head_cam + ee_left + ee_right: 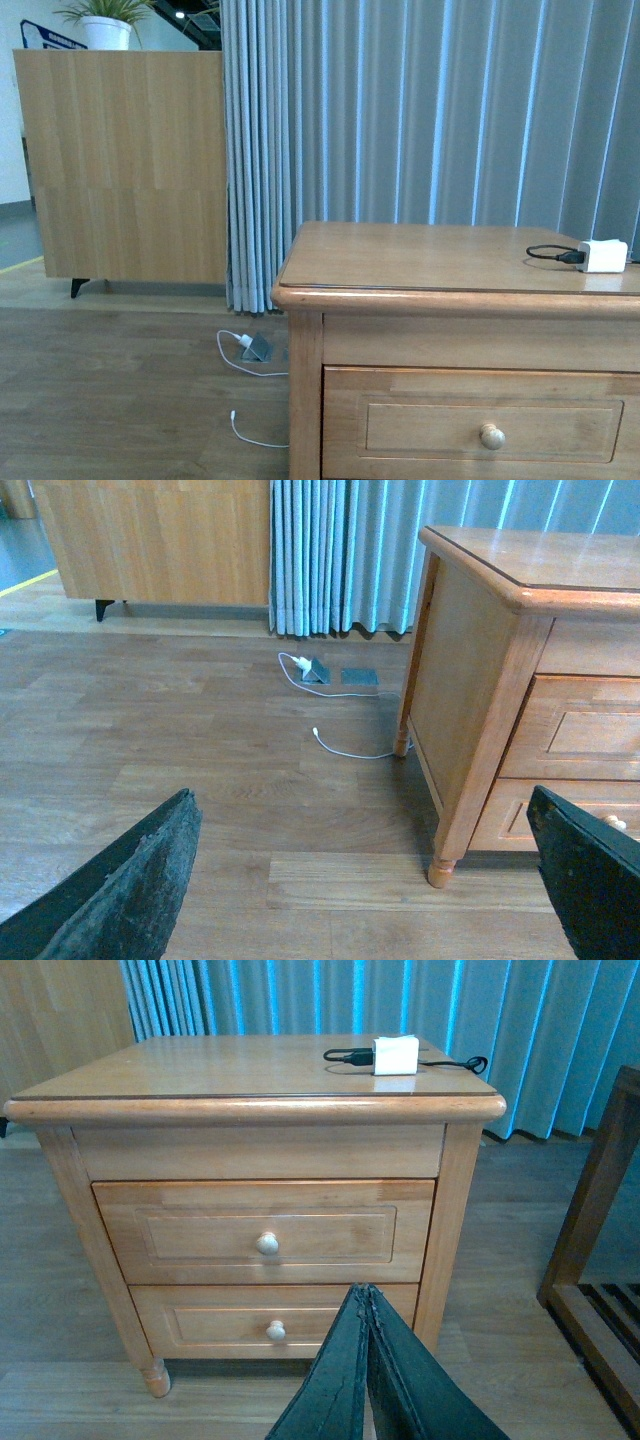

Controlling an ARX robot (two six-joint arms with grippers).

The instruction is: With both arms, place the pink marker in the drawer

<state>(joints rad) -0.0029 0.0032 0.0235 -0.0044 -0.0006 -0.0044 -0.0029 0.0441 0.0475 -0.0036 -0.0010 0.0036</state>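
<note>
A honey-brown wooden cabinet [262, 1150] stands on a wood-plank floor [180, 740], its top bare except for a white charger block [396, 1055] near the front edge, a black cable [345, 1056] plugged into it. On the floor beside the cabinet, toward the curtain, lie a white cord [345, 750] and a small floor socket [316, 670].

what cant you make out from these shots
- Pink marker: in no view.
- Drawer interior: hidden behind its shut front.
- Drawer, front view: cut off by right and bottom edges.
- Left claw: fingers cut off by the frame.
- Lower drawer: partly hidden by the shut right claw.
</note>
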